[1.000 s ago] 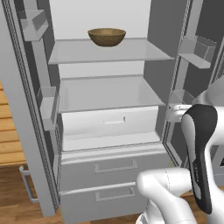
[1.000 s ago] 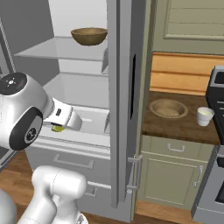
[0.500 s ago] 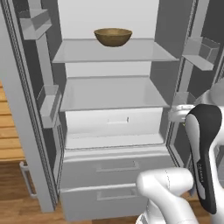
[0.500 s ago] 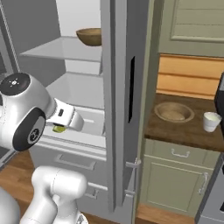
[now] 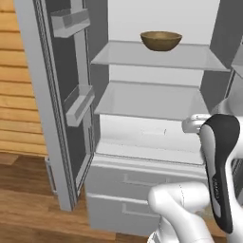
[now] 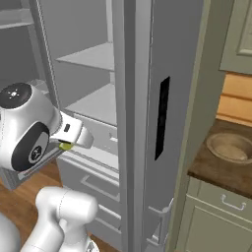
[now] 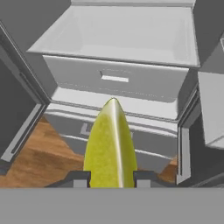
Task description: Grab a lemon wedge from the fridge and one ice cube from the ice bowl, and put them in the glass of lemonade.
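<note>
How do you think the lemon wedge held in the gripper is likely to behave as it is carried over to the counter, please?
The lemon wedge looks small and thin, so it is probably light. It tapers to a point beyond the gripper, so it could pivot or slip if the hand swings fast. Its glossy skin hints at a slippery surface; the narrow fingertips hold only its lower end.

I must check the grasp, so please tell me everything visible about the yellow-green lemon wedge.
The small yellow-green lemon wedge is smooth and glossy, with a pale ridge running to its pointed tip. It stands between the two dark fingers of the end effector, which grip its base, in front of the open light-grey fridge. In the right base view only a yellow-green sliver shows.
</note>
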### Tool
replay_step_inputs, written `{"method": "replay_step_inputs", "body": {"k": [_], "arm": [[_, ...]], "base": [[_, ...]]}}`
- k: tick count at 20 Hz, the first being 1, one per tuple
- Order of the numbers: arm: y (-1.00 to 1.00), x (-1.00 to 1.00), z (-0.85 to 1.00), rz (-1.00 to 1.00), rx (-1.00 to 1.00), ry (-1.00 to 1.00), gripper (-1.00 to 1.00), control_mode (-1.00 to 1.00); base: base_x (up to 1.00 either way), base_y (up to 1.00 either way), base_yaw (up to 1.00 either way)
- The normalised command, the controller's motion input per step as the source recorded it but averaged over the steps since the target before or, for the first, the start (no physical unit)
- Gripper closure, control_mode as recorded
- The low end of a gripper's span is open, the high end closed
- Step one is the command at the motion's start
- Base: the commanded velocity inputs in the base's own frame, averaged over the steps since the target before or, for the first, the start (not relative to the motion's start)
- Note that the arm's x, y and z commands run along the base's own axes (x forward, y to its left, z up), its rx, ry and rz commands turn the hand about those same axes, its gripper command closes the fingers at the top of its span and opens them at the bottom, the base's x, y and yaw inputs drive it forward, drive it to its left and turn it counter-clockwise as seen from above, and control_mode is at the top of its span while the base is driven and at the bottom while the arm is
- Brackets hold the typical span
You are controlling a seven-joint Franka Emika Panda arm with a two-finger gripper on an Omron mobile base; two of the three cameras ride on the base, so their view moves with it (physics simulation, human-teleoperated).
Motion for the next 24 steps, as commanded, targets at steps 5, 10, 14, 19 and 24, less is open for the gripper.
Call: {"method": "replay_step_inputs", "body": {"k": [5,10,14,19,24], "arm": [[0.0,0.0,0.0,0.0,0.0,0.0,1.0,1.0],[0.0,0.0,0.0,0.0,0.0,0.0,1.0,1.0],[0.0,0.0,0.0,0.0,0.0,0.0,1.0,1.0],[0.0,0.0,0.0,0.0,0.0,0.0,1.0,1.0],[0.0,0.0,0.0,0.0,0.0,0.0,1.0,1.0]], "base": [[-0.64,-0.36,0.43],[-0.08,-0.05,1.0],[0.0,0.0,1.0],[-0.04,0.0,1.0],[-0.8,0.0,0.76]]}}
